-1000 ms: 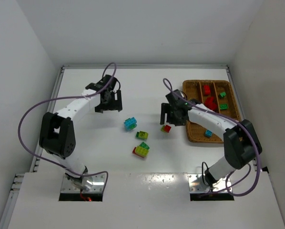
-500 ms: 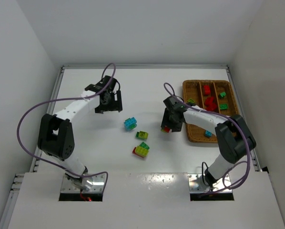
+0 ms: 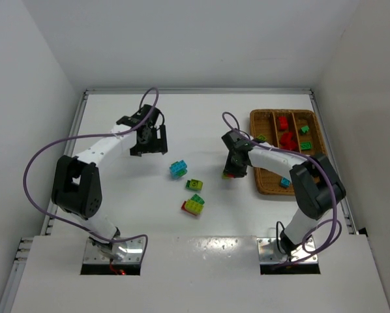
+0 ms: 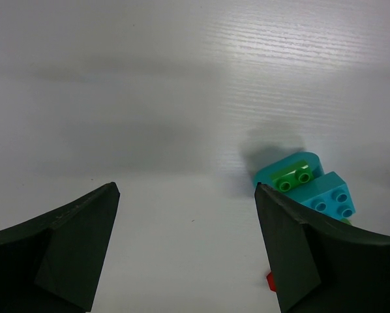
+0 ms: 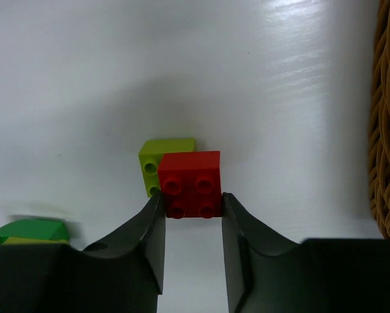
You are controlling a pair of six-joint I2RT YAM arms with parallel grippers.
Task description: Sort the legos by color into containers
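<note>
Currently I see the right gripper (image 5: 192, 199) pinching a red four-stud lego (image 5: 189, 184) between its fingertips. A yellow-green brick (image 5: 159, 163) abuts it just beyond the left finger. Meanwhile the left gripper (image 4: 186, 193) gapes wide, holding nothing.

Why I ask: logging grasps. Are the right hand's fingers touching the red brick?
Touching. In the right wrist view both right hand fingers press the sides of the red brick.

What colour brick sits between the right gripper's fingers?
A red square studded plastic brick; right wrist view shows it best.
</note>
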